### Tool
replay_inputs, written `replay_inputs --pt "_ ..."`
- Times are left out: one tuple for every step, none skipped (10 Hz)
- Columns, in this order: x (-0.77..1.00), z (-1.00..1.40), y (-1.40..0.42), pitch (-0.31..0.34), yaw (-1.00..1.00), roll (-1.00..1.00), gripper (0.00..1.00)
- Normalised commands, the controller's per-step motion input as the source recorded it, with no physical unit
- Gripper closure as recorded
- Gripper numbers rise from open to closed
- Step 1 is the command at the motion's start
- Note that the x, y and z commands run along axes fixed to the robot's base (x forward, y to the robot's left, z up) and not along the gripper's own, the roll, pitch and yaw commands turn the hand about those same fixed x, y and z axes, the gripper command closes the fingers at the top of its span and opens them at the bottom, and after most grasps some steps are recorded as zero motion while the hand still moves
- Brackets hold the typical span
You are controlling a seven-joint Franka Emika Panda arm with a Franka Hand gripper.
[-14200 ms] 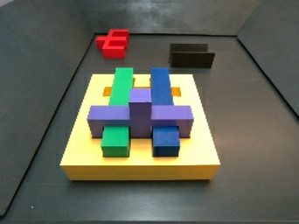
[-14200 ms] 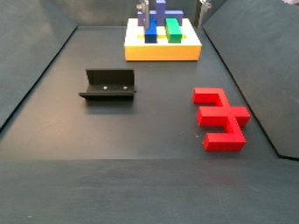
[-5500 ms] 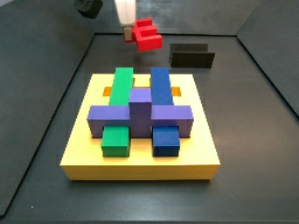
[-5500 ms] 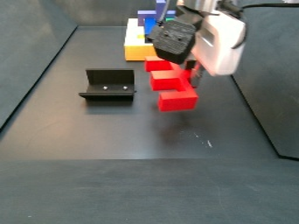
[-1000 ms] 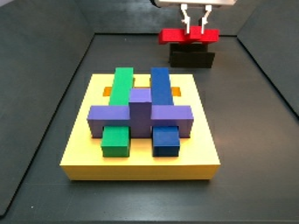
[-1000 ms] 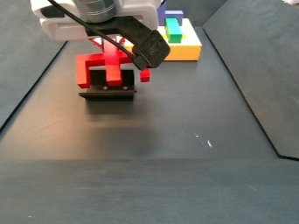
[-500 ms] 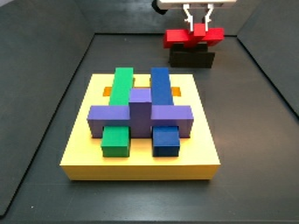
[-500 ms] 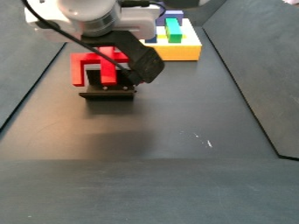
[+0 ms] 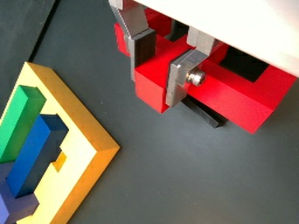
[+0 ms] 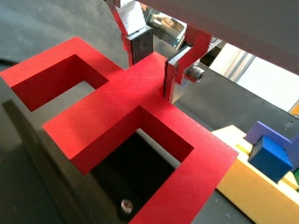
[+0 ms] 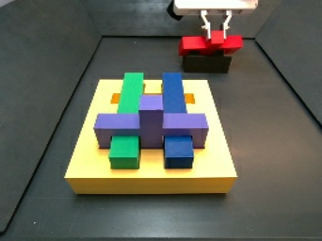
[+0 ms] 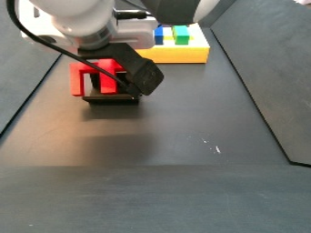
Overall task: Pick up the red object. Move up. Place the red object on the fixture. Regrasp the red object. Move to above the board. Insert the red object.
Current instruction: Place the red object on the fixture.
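The red object (image 11: pixel 210 43) is held tilted just over the black fixture (image 11: pixel 208 64) at the back right of the floor; it also shows in the other side view (image 12: pixel 95 76) over the fixture (image 12: pixel 115 97). My gripper (image 11: pixel 216 35) comes down on it at a slant and is shut on its central stub. Both wrist views show the silver fingers pressed on either side of the stub: the gripper (image 9: pixel 162 74) on the red object (image 9: pixel 228 92), and the gripper (image 10: pixel 158 66) on the red object (image 10: pixel 111 109). The fixture's dark inside (image 10: pixel 128 171) shows between the legs.
The yellow board (image 11: pixel 88 162) with green, blue and purple blocks sits in front of the fixture; it also shows in the other side view (image 12: pixel 185 55) and in both wrist views (image 9: pixel 100 144) (image 10: pixel 251 188). Dark walls ring the floor.
My gripper has closed on the red object, which lay flat on the floor, and carried it over to the fixture.
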Motion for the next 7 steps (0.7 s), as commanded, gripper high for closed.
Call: replay_inputs --pt "-0.05 -0.16 0.00 0.000 -0.16 0.00 1.00" --pt "0.00 -0.16 0.00 0.000 -0.15 0.00 1.00" --pt "0.00 -0.19 0.00 0.000 0.00 0.00 1.00" --pt "0.00 -0.20 0.00 0.000 -0.07 0.00 1.00" --pt "-0.01 -0.12 0.00 0.000 -0.08 0.00 1.00" --pt "0.00 0.00 0.00 0.000 0.00 0.00 1.00" --pt "0.00 0.00 0.00 0.000 0.00 0.00 0.00"
